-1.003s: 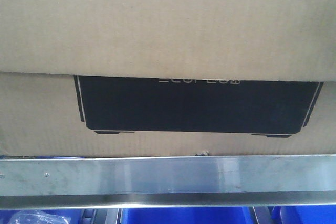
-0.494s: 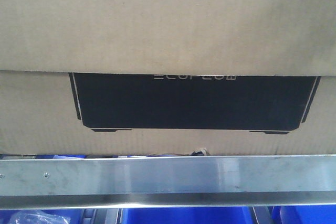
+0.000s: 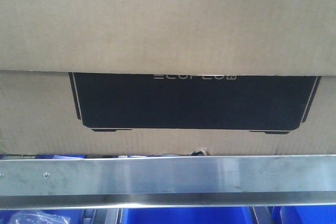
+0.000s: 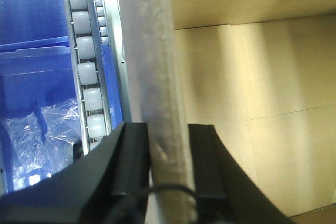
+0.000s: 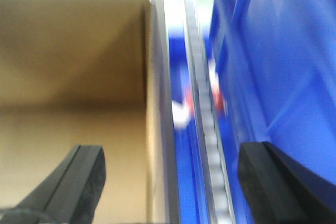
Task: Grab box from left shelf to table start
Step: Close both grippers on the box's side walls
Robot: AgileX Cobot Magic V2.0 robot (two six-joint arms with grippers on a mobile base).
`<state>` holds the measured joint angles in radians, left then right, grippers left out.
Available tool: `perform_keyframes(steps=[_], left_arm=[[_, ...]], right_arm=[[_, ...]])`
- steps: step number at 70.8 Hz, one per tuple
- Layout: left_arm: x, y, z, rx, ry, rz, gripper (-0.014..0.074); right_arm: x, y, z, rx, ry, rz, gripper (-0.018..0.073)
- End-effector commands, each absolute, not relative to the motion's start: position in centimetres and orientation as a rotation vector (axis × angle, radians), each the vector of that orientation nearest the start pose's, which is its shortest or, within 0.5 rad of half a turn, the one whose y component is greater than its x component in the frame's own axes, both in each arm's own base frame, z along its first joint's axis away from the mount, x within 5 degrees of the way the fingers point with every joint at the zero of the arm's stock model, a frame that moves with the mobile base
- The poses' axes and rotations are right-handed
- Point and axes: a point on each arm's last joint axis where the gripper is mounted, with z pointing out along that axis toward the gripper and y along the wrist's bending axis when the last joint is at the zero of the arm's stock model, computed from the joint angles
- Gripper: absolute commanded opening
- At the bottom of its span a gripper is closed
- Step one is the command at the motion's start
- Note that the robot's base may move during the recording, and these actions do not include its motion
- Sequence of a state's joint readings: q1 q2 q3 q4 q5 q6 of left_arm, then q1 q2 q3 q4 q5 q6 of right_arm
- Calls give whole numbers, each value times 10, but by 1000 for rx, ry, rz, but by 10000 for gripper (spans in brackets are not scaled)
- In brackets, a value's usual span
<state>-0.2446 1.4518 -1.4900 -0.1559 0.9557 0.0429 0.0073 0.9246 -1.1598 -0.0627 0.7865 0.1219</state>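
The box (image 3: 168, 24), sitting behind the shelf rail (image 3: 168, 177), looks stiff but bulky (flaps may bend), so I would squeeze its sides between the left gripper (image 4: 168, 136), narrowly parted, and the right gripper (image 5: 170, 156), spread wide.

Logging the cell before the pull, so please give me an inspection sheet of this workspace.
Surface: left shelf, silver front rail across the view; no table seen.
Job's things: box above the rail, black panel facing out.
Clutter: blue bins below; clear plastic bags in one.
Grippers: left gripper open, rail showing between its fingers; right gripper open wide, view blurred.
Cables: black cable by the left gripper.
Surroundings: roller track beside the rail.
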Motion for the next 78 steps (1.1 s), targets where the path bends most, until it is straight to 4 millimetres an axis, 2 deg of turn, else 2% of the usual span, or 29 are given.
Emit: perform_keyframes(steps=[1,13,31,38,40,46,54,59,63,78], left_arm=[[290,-95,417,305,2292,-415,-102],[293,-96,416,300,2282,-417,-102],[299,-97,410,299,2303,-416,-102],[301,-98,408,299,2310,-416,-102],[301,-98,408,299,2310,-416,-102],[301,-98,408,299,2310,-416,-102],[301,-98,408,299,2308,-415,-102],[301,-98,408,298,2306,-415,-102],[301,-98,408,297,2302,-415,-102],[302,-99,410,293,2281,-416,-102]], right_arm=[[188,-2,453,43,2014,-13,612],[227,2,447,7,2113,20,612],[280,3,407,-5,2243,15,612],[294,3,395,-5,2275,15,603],[297,3,392,-5,2282,15,586],[304,3,384,-5,2308,15,446],[304,3,384,-5,2308,15,175],[304,3,384,-5,2306,15,38],[304,3,384,-5,2306,13,64],[303,3,385,-5,2309,13,57]])
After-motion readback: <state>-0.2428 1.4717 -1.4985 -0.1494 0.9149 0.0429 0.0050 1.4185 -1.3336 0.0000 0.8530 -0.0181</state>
